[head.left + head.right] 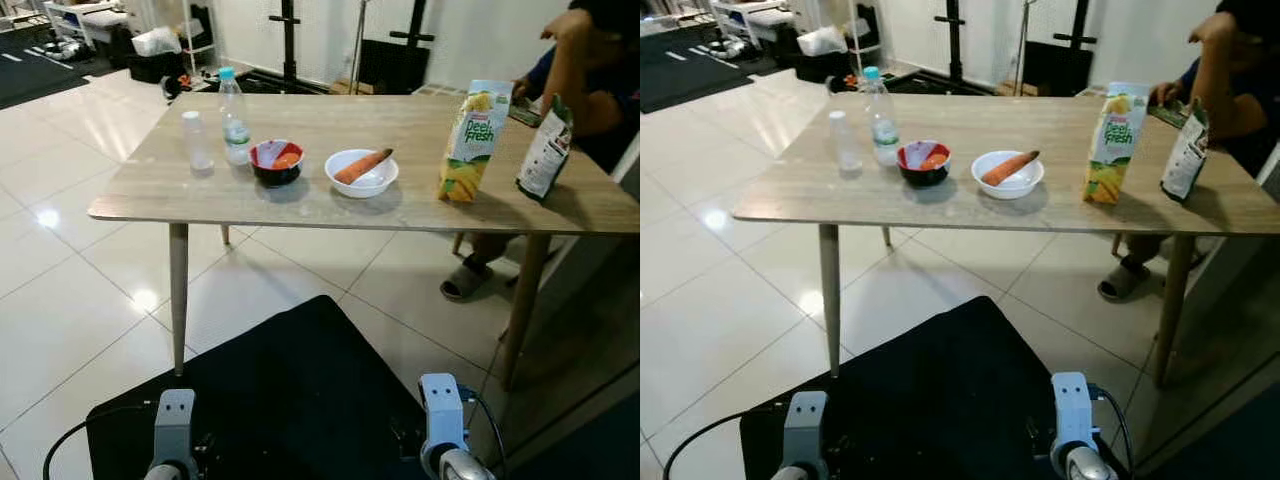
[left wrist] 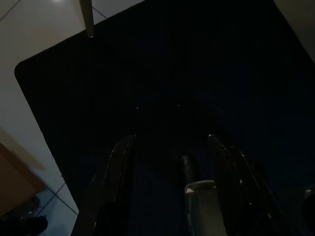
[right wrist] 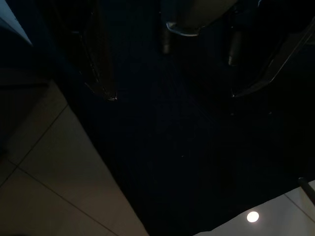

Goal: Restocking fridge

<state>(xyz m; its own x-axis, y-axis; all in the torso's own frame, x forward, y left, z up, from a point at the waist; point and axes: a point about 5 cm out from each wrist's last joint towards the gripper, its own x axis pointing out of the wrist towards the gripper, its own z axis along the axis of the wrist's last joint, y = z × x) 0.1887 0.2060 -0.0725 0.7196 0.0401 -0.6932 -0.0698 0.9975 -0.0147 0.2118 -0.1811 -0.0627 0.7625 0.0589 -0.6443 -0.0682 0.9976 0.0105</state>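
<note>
Groceries sit on the light wooden table point(image 1: 150, 190): yellow-green juice carton point(image 1: 474, 140), clear water bottle point(image 1: 233, 117), orange carrot in white bowl point(image 1: 361, 172); left gripper point(image 2: 170, 184) and right gripper point(image 3: 172, 64) hang low, jaws apart, holding nothing.

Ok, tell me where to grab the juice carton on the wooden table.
Grip the tall yellow-green juice carton across its flat side panels at mid-height, coming in level from the near table edge. It stands upright with open space on both sides; the gabled top offers a poorer hold.

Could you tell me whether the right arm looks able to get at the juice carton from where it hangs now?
Probably not yet: the right gripper hangs open, low over the black mat, while the juice carton stands upright beyond, on the table.
</note>
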